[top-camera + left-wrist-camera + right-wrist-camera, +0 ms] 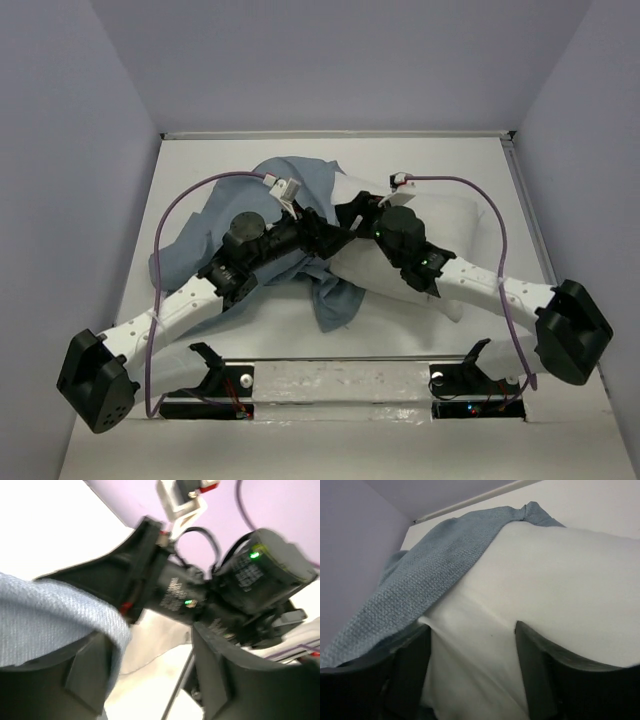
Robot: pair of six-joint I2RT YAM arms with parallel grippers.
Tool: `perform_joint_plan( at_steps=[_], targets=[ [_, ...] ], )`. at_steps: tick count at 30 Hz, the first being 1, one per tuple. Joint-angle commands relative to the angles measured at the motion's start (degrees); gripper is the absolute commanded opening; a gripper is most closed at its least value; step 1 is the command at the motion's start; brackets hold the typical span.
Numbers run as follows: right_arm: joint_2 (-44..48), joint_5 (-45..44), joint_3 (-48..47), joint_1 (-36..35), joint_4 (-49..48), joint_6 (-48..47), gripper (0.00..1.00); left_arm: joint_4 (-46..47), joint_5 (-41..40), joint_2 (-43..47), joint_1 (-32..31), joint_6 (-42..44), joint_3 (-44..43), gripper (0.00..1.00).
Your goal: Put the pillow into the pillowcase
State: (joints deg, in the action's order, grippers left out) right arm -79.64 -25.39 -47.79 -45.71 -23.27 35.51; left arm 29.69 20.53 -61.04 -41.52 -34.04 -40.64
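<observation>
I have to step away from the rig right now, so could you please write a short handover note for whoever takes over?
Left claw: open, pillowcase cloth draped over one finger.
Right claw: open, facing the pillow.
Done: the pillowcase covers one end of the pillow.
Left: the rest of the pillow is bare; probably regrip the cloth and draw it further over.

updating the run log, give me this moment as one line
pillow: partly under pillowcase | left gripper: open, pillowcase over one finger | right gripper: open, facing pillow
</observation>
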Motion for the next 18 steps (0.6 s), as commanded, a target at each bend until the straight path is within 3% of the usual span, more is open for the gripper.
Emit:
perform_joint_plan(
  at_steps=[1,3,7,11,13,14,15,16,17,18],
  targets=[
    [9.3,4.6,0.8,0.5,8.0,-4.1,0.83,-3.6,1.1,3.1,0.4,2.2,-3.9,0.92],
    [13.0,6.0,0.1,1.1,14.6,-7.6,0.9,-6.9,-0.8,4.6,0.4,4.7,-6.4,0.95],
    [19.3,9.5,-2.7,3.8,24.3,-13.5,0.91,-15.4,-10.1,6.3,0.4,8.5,-11.4,0.94],
    [16.9,9.5,-6.2,6.9,34.1,-17.7,0.91,-23.4,-19.8,3.4,0.4,12.9,-18.1,0.93],
    [13.1,15.2,-6.7,8.2,35.7,-19.2,0.91,-26.3,-27.5,-0.1,0.4,15.5,-21.6,0.93],
    [11.5,17.4,-6.8,8.2,35.8,-19.3,0.81,-27.7,-29.9,-1.7,0.4,16.3,-22.7,0.93],
    [10.0,18.6,-6.8,8.2,36.0,-19.4,0.8,-29.0,-31.8,-3.5,0.4,17.0,-23.8,0.93],
    [8.2,19.7,-6.2,8.2,35.9,-18.8,0.51,-30.5,-34.0,-6.4,0.4,17.3,-25.1,0.92],
    [8.0,20.2,-5.4,8.2,35.0,-17.9,0.32,-30.9,-33.9,-7.2,0.4,17.0,-25.2,0.91],
    [8.2,22.6,-4.3,8.2,33.6,-16.6,0.05,-30.1,-33.2,-7.5,0.4,16.6,-24.9,0.9]
  ],
)
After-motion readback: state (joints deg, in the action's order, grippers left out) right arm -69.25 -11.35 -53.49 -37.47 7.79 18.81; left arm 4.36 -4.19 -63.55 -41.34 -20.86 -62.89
